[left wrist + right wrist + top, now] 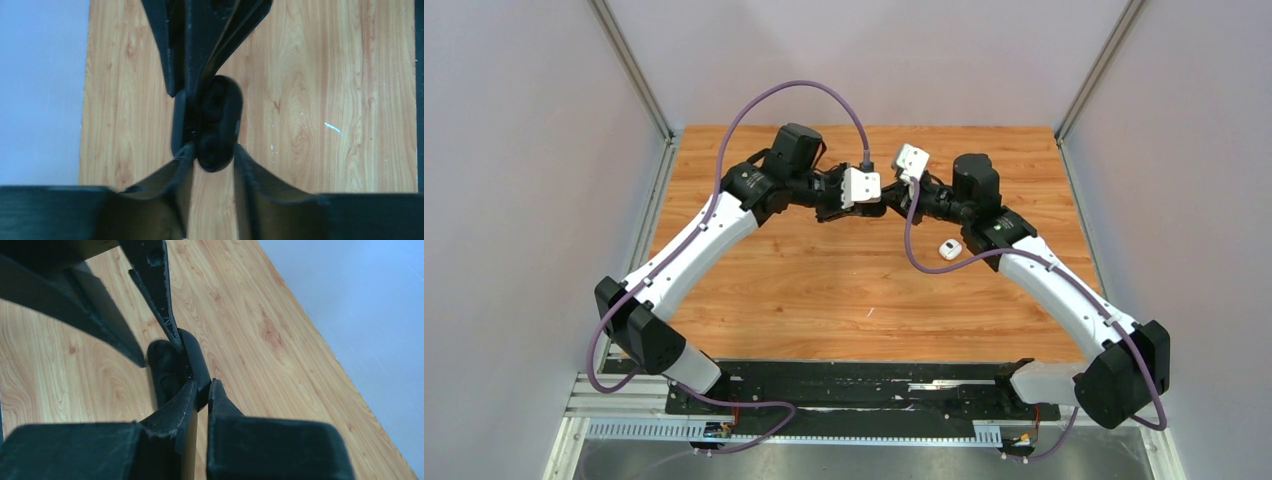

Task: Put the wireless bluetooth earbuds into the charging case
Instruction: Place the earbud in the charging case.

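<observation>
Sharing one black charging case (220, 107), left end effector (213, 148) is opening around it and right end effector (203, 385) pinches it.

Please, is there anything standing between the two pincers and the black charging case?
Nothing visible does. The left pincer already has the charging case between its fingers. The right pincer closes on one thin edge of the case from the opposite side.

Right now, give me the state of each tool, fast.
Left tool: opening around the black charging case.
Right tool: closed on the same case, pinching its thin edge.
</observation>
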Robot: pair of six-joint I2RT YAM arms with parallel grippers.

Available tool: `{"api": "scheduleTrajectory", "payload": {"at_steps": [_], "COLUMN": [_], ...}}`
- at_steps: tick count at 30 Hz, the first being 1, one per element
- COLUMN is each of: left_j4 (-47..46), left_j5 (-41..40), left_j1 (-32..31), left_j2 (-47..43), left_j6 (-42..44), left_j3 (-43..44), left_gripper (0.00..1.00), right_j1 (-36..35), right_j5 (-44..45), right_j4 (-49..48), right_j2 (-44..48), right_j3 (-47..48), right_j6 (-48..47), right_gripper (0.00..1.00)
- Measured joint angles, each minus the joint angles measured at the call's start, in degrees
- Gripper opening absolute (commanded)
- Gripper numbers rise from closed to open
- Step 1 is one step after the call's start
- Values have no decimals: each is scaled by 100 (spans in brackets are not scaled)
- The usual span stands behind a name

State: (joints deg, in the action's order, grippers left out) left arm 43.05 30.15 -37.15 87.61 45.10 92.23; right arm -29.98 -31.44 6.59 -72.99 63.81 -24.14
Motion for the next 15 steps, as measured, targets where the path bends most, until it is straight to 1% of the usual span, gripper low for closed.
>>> {"api": "scheduleTrajectory", "payload": {"at_steps": [1,2,3,4,6,8,9,12,13,15], "left_j4": [7,11,2,0,0,74,146,164,85,-153], "left_j5": [48,90,120,155,214,234,232,188,144,55], "left_j1": [0,0,0,0,-13,-17,-17,-9,17,140], "left_j2": [-13,-35,-79,-136,-275,-426,-479,-619,-732,-1045], "left_j6": [-7,-35,-33,-59,-94,-116,-125,-153,-208,-538], "left_j3": [-2,-9,-28,-46,-44,81,258,684,706,509], "left_gripper": [51,58,61,66,72,75,76,83,86,87], "right_j1": [2,4,4,4,4,4,4,4,4,7], "right_j5": [15,33,37,39,37,9,-9,-31,-39,-50], "right_j4": [-9,-55,-87,-116,-173,-175,-173,-173,-170,-173], "right_j2": [0,0,0,0,0,0,-7,-35,-52,-103], "right_j3": [0,0,2,2,2,4,4,11,22,55], "right_j6": [-4,0,-2,2,2,9,13,52,66,103], "right_gripper": [0,0,0,0,0,0,0,0,0,0]}}
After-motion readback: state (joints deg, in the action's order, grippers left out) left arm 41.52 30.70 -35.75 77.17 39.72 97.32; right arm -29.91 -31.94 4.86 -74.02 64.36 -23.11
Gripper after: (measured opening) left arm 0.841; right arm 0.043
